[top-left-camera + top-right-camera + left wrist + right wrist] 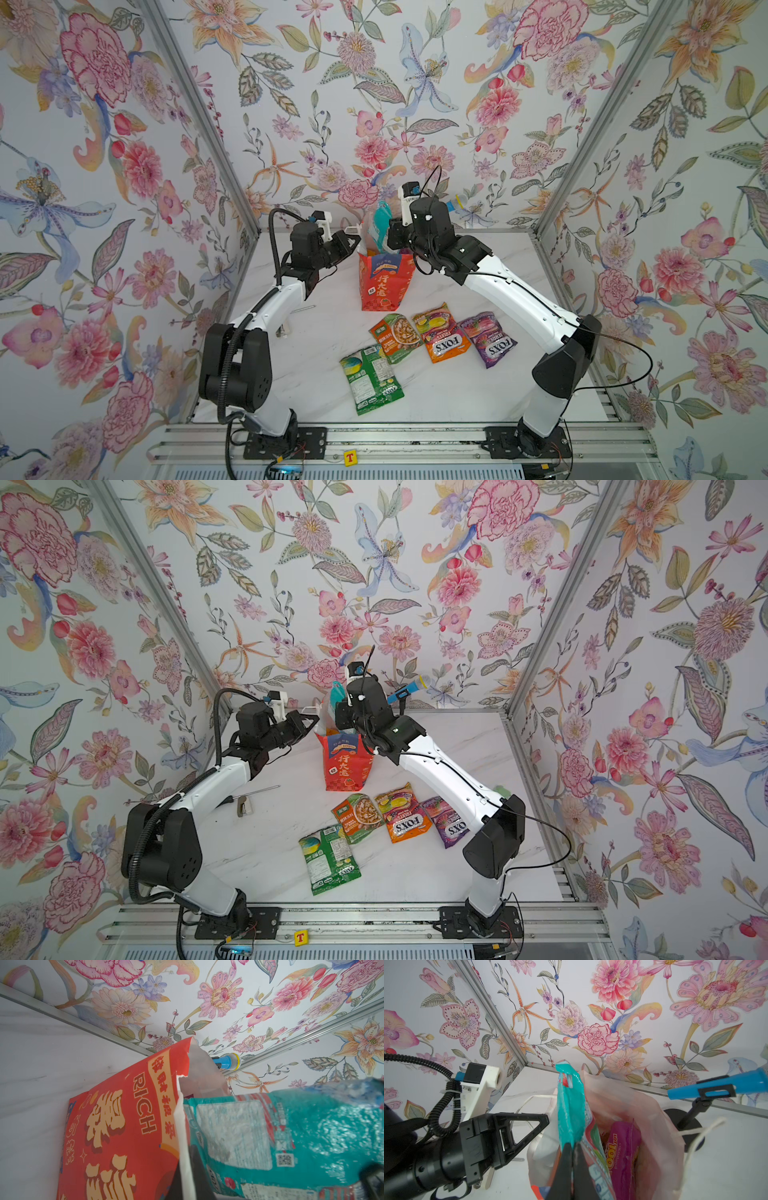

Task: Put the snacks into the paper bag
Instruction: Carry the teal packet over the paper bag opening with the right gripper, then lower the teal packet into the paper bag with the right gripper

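Bright, even, diffuse light; faint soft shadows on the tabletop (457,395). Both top views bow at the edges. The nearby teal packet (311,1136) is blurred.

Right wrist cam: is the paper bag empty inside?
No, a magenta packet lies inside the paper bag, beside the teal packet held by the right claw.

Both top views: high at the front, looking down over whole worktop (457,395), near-identical. Left wrist cam: tight on side of paper bag (124,1126). Right wrist cam: tight, down into its mouth. Wrist cams share the teal packet (571,1109)
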Motion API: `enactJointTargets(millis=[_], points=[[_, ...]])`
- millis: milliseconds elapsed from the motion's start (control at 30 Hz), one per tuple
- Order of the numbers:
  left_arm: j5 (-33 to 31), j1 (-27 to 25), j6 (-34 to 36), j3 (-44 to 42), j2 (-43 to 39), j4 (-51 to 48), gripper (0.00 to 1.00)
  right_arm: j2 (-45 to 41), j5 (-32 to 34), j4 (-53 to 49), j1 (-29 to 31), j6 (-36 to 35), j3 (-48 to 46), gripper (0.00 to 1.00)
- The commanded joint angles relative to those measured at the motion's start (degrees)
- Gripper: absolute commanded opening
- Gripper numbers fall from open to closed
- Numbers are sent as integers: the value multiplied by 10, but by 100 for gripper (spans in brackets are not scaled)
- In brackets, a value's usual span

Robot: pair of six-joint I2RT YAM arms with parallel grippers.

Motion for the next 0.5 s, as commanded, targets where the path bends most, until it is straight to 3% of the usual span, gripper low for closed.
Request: enactJointTargets(millis=[0, 467], points=[[9, 3, 3, -4, -3, 1, 0, 4, 10, 25, 4, 20, 1, 0], [9, 4, 3, -11, -11, 0, 0, 88, -1, 25, 0, 52, 41, 0]])
